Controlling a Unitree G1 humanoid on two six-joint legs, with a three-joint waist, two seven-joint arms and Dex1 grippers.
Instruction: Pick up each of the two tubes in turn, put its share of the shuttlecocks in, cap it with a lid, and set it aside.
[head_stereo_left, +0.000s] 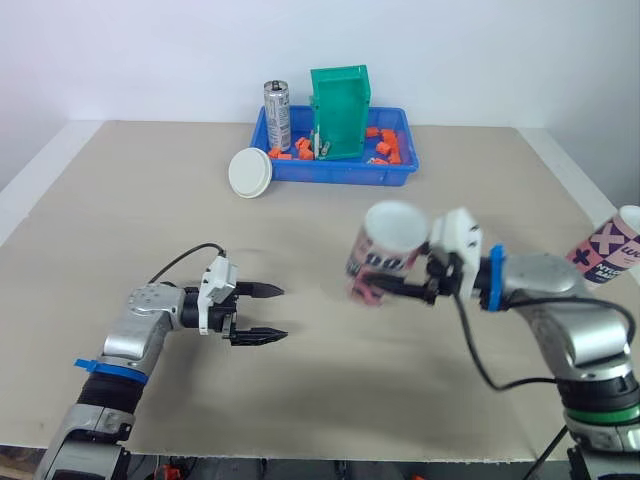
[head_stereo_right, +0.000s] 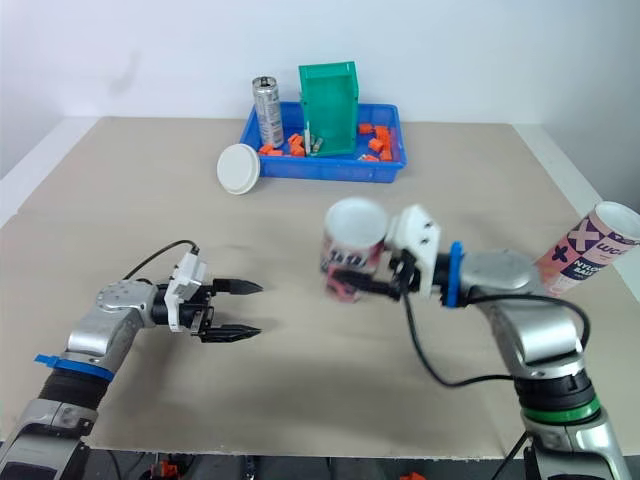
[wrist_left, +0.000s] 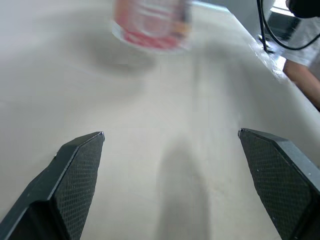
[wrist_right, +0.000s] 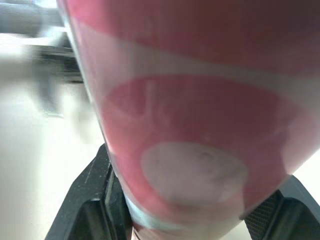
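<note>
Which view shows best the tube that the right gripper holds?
The left eye view: the whole tube shows there, held in the right gripper. The right wrist view gives its pink-and-white wall close up; the left wrist view, a blurred part of it.

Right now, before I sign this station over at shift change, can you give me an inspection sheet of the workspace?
Surface: beige table, no spills seen.
Job's things: pink-and-white tube tilted in the right end effector; second tube leaning at the table's right edge; white lid resting against blue tray.
Clutter: tray holds green bin, metal can, orange parts.
End effectors: left end effector open, empty; right shut on tube.
Cables: black cable at left wrist; another cable under right arm.
Surroundings: white wall.
</note>
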